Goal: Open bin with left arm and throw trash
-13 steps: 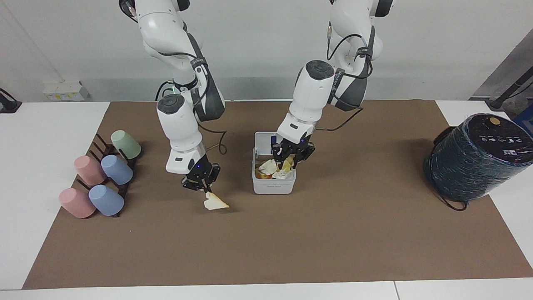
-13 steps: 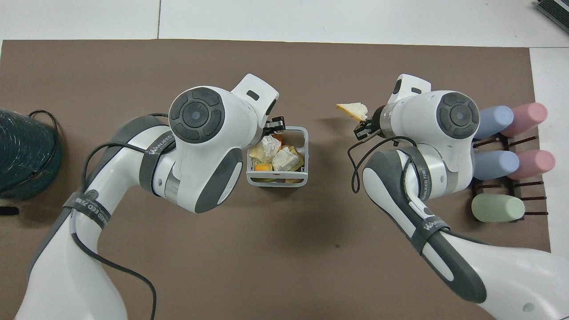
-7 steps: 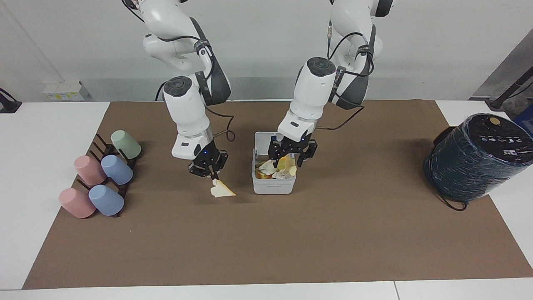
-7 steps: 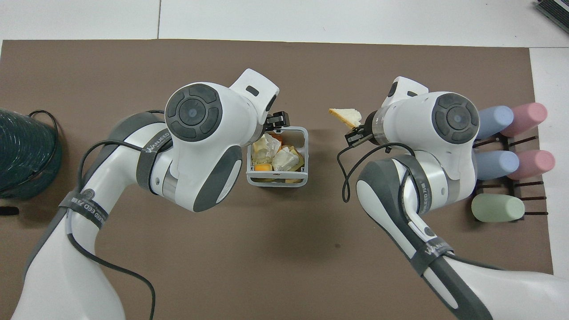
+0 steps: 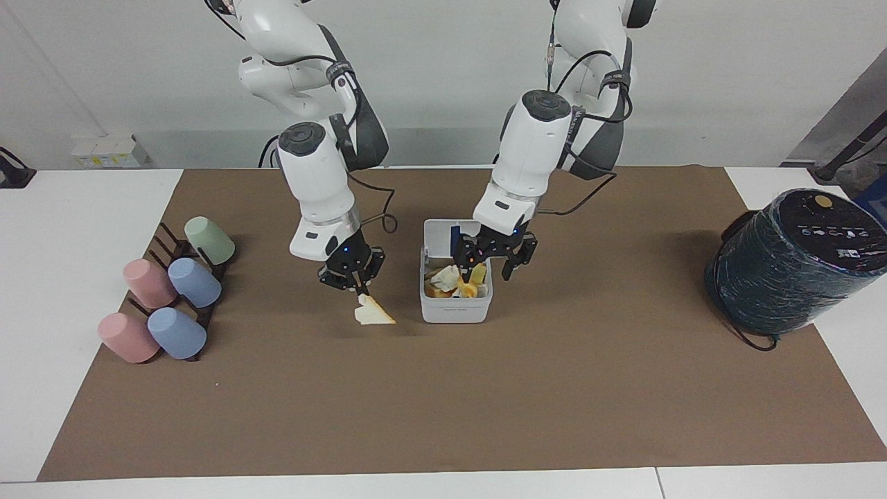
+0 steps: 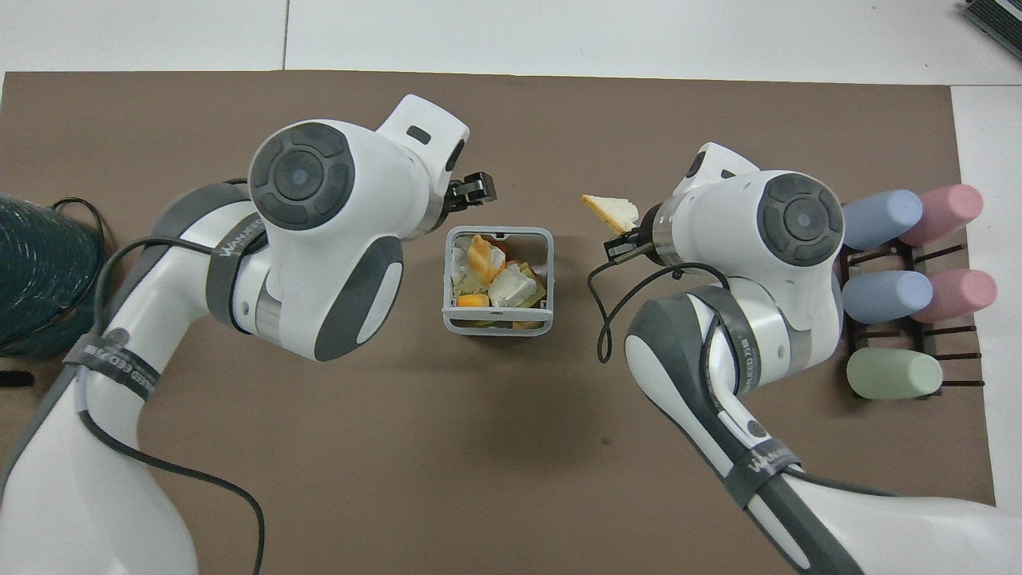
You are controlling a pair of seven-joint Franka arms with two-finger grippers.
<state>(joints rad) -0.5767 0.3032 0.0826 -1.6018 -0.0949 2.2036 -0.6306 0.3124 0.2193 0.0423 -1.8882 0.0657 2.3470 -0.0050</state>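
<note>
Take the bin as your landmark. Toward the right arm's end of the table from it, your right gripper hangs over the mat just beside the bin, fingertips pinched on one corner of the wedge, whose long axis slants down toward the bin. So the coming move looks like a short carry sideways over the rim, and the right arm is the one placed for it. The bin stands open, scraps already inside. Over its edge toward the left arm's end, your left gripper hovers with fingers spread, holding nothing.
</note>
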